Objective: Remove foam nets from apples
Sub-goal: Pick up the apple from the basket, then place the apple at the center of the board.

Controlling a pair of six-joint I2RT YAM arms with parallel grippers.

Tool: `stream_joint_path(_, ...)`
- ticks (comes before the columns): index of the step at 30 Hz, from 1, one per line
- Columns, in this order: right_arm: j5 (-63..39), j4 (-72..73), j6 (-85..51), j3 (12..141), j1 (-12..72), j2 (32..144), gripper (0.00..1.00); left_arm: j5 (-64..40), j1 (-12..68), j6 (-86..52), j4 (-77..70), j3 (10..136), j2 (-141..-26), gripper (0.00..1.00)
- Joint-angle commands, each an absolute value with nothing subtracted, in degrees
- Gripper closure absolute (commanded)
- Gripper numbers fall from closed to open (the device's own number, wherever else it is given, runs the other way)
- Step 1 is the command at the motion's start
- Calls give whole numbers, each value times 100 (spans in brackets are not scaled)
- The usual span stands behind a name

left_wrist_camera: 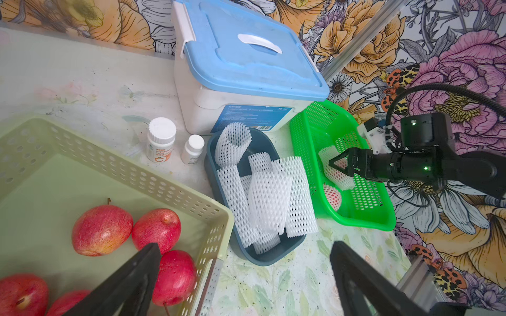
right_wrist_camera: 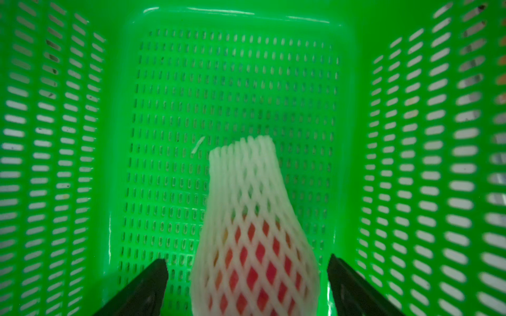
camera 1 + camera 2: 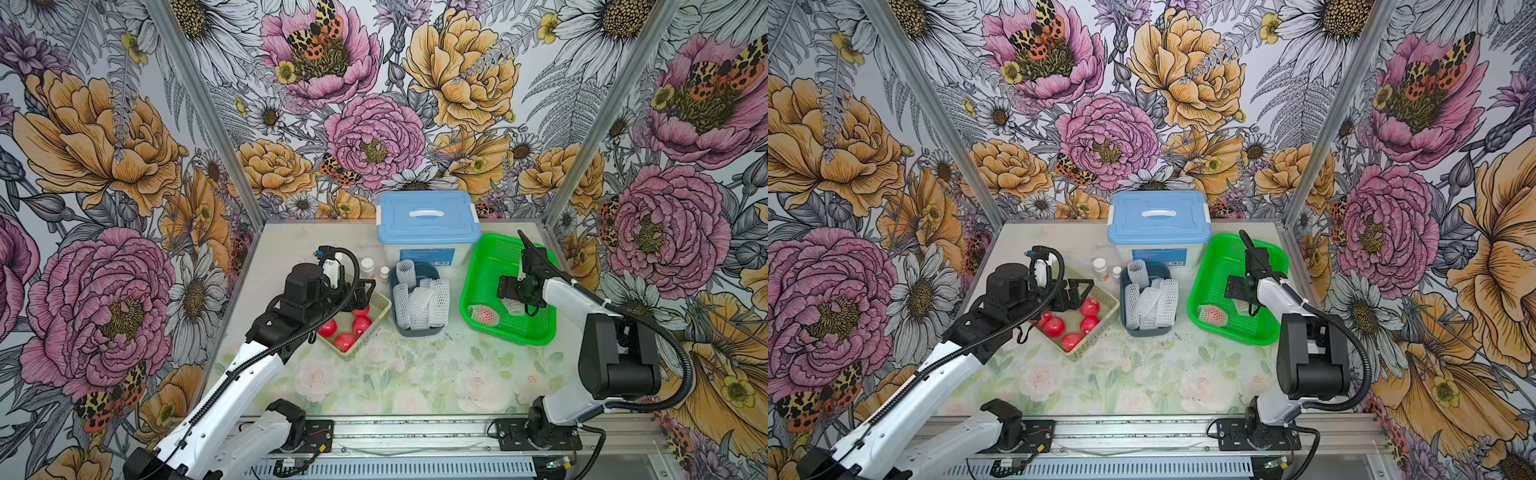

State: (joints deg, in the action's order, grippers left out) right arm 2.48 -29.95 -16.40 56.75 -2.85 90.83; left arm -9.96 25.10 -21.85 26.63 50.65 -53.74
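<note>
Several bare red apples (image 3: 345, 341) (image 3: 1054, 327) (image 1: 102, 229) lie in a cream basket (image 3: 380, 309) (image 1: 123, 167). My left gripper (image 3: 365, 291) (image 3: 1077, 291) (image 1: 245, 246) hovers open over that basket's right edge, holding nothing. Empty white foam nets (image 3: 422, 303) (image 3: 1150, 303) (image 1: 268, 197) fill a dark blue tray (image 1: 273, 257). In the green basket (image 3: 511, 338) (image 3: 1237, 338) (image 2: 68, 136), my right gripper (image 3: 507, 287) (image 1: 342, 165) (image 2: 247, 260) stands open, a finger on each side of a netted apple (image 2: 254, 246) with gaps showing. A second netted apple (image 3: 484, 314) (image 3: 1212, 314) (image 1: 332, 197) lies beside it.
A white box with a blue lid (image 3: 428, 220) (image 1: 246, 60) stands at the back centre. Two white pill bottles (image 3: 367, 266) (image 1: 161, 139) sit between the cream basket and the blue tray. Flowered walls close in the back and both sides.
</note>
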Motion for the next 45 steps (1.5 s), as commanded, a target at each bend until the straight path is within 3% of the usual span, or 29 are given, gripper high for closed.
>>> stream_joint_path(1, 256, -2934, -1627, 5611, -262, 9106, 5, -1157, 2488, -2080, 2512, 5151, -5433, 1)
stream_joint_path(6, 293, -2956, -1619, 5609, -248, 9198, 6, -1119, 2487, -2087, 2507, 5117, -5353, 1)
stream_joint_path(12, 251, -2971, -1565, 5646, -216, 9189, 22, -1145, 2477, -2090, 2509, 5124, -5344, 1)
stream_joint_path(19, 88, -2970, -1340, 5664, -168, 8688, 30, -1186, 2480, -2070, 2498, 5198, -5344, 1)
stream_joint_path(27, -325, -2895, -1039, 5673, 105, 7901, 45, -1306, 2479, -2092, 2373, 5204, -5423, 1)
stream_joint_path(39, -1034, -2551, -653, 5358, 1651, 6643, 46, -1378, 2470, -2097, 2285, 5203, -5484, 1)
stream_joint_path(45, -1394, -2462, -634, 4935, 2883, 6353, 46, -1363, 2379, -2178, 2275, 5142, -5397, 1)
